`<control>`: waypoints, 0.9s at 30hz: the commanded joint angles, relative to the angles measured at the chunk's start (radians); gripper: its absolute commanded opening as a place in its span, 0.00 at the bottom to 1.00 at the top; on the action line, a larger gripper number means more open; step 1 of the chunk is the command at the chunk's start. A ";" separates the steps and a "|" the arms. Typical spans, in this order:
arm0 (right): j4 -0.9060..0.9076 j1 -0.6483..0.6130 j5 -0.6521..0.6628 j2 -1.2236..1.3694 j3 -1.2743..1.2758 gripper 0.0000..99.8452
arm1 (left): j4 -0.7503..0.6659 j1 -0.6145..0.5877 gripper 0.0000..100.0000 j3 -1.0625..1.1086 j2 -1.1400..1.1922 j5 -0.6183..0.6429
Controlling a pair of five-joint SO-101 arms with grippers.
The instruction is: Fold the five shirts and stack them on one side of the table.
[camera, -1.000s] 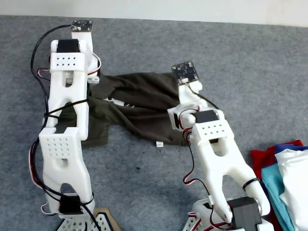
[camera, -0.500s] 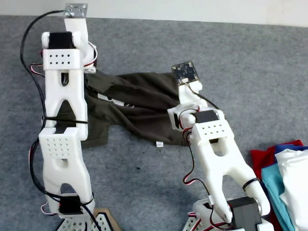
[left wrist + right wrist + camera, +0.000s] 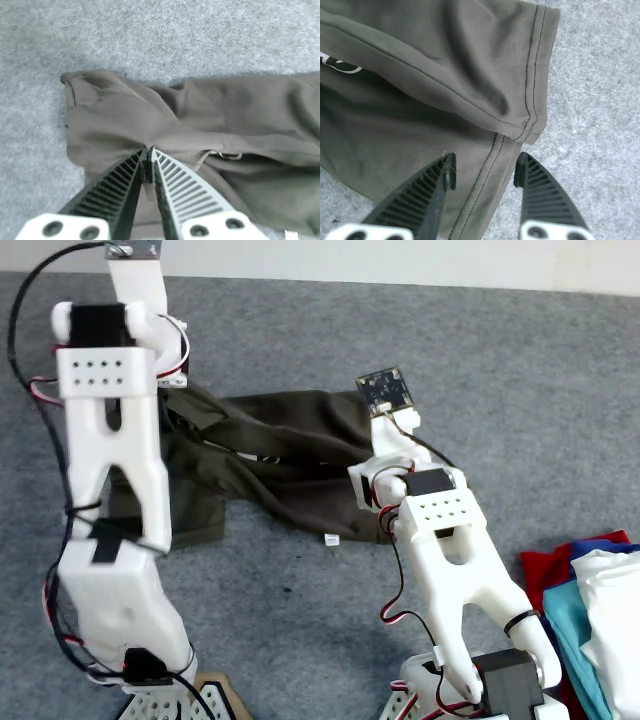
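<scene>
While the left hand [image 3: 148,153] pinches the olive shirt [image 3: 210,110], right hand [image 3: 485,166] spread wide, straddling its hem [image 3: 496,142].

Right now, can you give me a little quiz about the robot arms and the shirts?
1. True or false: the left gripper is shut on the olive shirt.
2. Pick one. The right gripper is: A) open at the olive shirt's edge, B) shut on a towel, C) shut on a sock.
3. One word: what colour is the top shirt on the pile of shirts?

Key: 1 true. 2 A. 3 white.
</scene>
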 commanded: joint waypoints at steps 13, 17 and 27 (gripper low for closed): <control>-0.016 -0.008 -0.012 -0.002 -0.002 0.20 | 0.003 -0.085 0.01 0.653 -0.501 -0.008; -0.016 -0.008 -0.012 -0.002 -0.002 0.20 | 0.003 -0.130 0.01 0.644 -0.519 -0.008; -0.016 -0.008 -0.012 -0.002 -0.002 0.20 | -0.051 -0.189 0.01 0.940 -0.519 -0.087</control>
